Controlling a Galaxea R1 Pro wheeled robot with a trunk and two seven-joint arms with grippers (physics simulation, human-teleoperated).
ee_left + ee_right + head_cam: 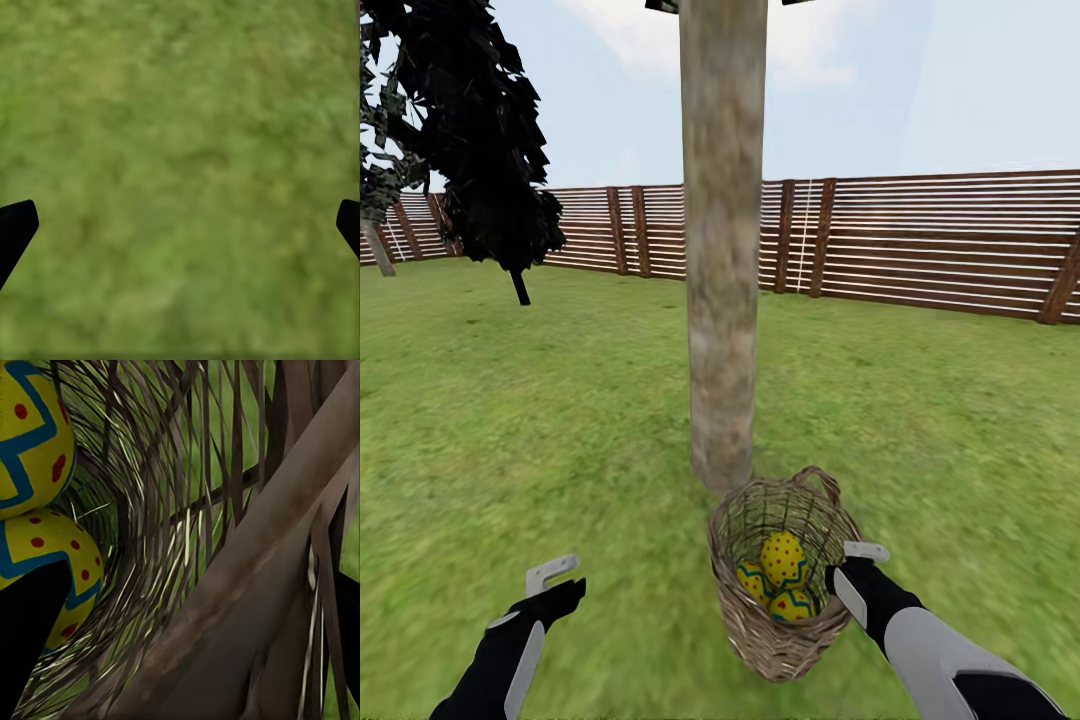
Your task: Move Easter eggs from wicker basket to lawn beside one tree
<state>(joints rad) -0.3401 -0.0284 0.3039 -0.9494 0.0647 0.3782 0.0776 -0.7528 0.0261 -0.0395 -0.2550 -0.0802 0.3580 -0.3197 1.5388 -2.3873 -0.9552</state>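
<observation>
We find nothing to read in these pictures: no words, labels, brands, numbers or signs on anything.
</observation>
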